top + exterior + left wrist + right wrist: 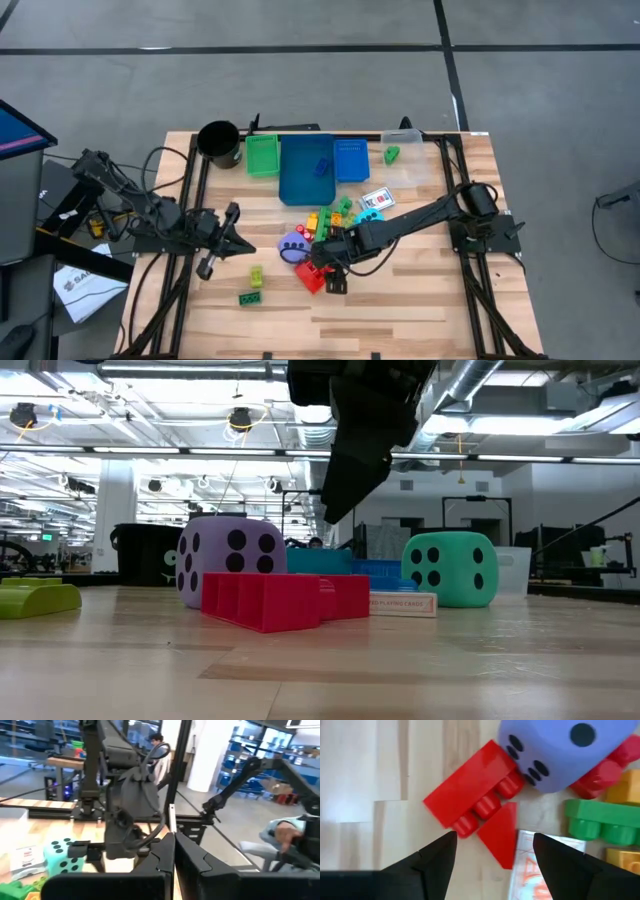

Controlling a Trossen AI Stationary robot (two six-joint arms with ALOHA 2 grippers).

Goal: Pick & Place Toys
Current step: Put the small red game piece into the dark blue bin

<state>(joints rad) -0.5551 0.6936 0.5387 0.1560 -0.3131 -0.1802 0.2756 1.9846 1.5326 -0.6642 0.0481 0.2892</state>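
Observation:
A flat red brick [470, 790] and a red wedge-shaped piece [501, 832] lie on the wooden table near the middle. The purple dotted die [555, 750] rests against the brick. My right gripper [495, 852] hangs open above them, pointing steeply down, one finger on each side of the wedge and clear of it; the low view shows it [355, 460] well above the brick [270, 600]. My left gripper [248, 247] is shut, held level at the table's left. The teal die [450, 570] and a card box [400, 603] sit behind.
Green [600, 817], yellow and orange bricks crowd the purple die's far-right side. Two green bricks [256, 275] [250, 298] lie near the left front. Blue [305, 170] and green [262, 155] trays, a clear tray and a black cup [218, 143] line the far edge.

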